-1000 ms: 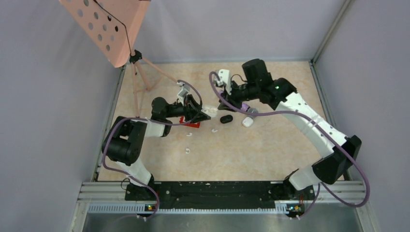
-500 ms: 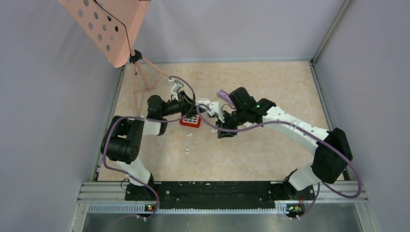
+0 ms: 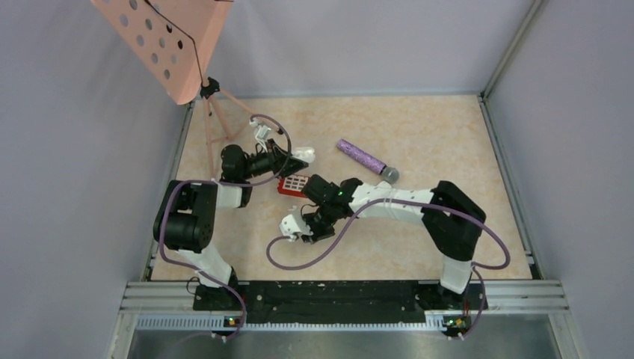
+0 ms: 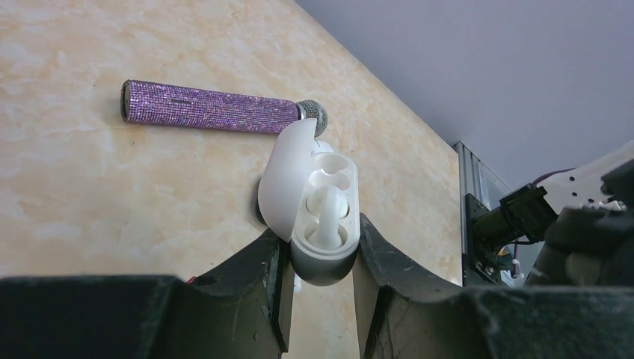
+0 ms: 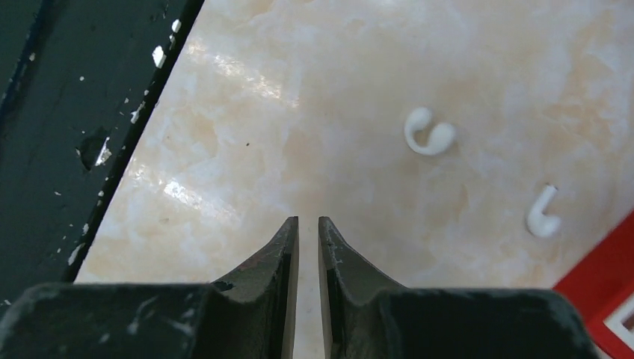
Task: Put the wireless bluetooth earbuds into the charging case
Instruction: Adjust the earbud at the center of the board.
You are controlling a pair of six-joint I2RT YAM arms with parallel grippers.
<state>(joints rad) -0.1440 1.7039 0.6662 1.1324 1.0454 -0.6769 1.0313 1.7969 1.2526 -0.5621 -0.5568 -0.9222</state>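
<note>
My right gripper (image 5: pixel 308 224) is all but shut, empty; nearest earbud (image 5: pixel 428 134) lies left, slightly far; my left gripper (image 4: pixel 320 243) clamps the open case (image 4: pixel 299 179).

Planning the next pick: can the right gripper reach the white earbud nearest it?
Probably yes: the right gripper hangs close to that earbud, with nothing lying between them. Its jaws stand nearly shut and would need opening first.

Bare table (image 5: pixel 359 67) lies open ahead of the right pincer (image 5: pixel 307 221); two white earbuds (image 5: pixel 430 137) and a red box (image 5: pixel 604 288) stand leftward.
</note>
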